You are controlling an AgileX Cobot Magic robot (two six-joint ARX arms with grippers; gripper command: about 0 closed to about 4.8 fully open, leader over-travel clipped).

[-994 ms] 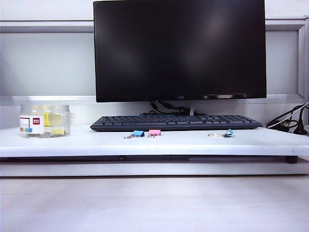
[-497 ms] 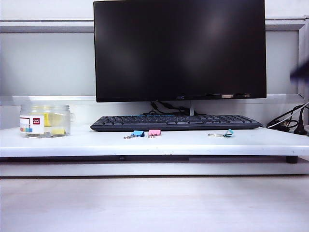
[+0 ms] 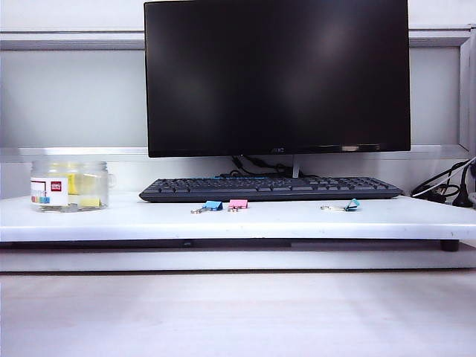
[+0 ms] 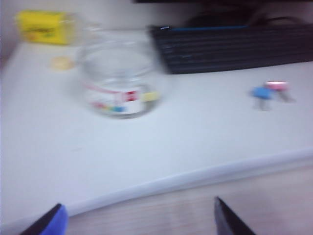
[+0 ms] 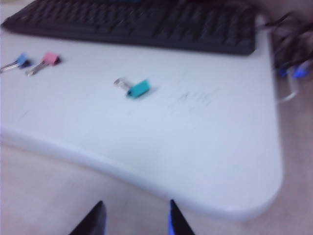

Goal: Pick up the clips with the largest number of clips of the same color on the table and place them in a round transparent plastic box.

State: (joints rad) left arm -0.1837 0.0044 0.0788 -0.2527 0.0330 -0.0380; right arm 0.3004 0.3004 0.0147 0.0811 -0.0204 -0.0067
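We find the clips (image 3: pixel 89 201), yellow, inside the round transparent plastic box (image 3: pixel 69 187) at the left end of the table (image 3: pixel 260 220); three others lie loose. Blue, pink and teal clips rest before the keyboard (image 3: pixel 271 188). Left gripper (image 4: pixel 137 218) hangs off the table's front edge, jaws wide apart, empty. Right gripper (image 5: pixel 137 218) likewise, jaws parted, empty. We judge the task essentially done; next move: park both arms.
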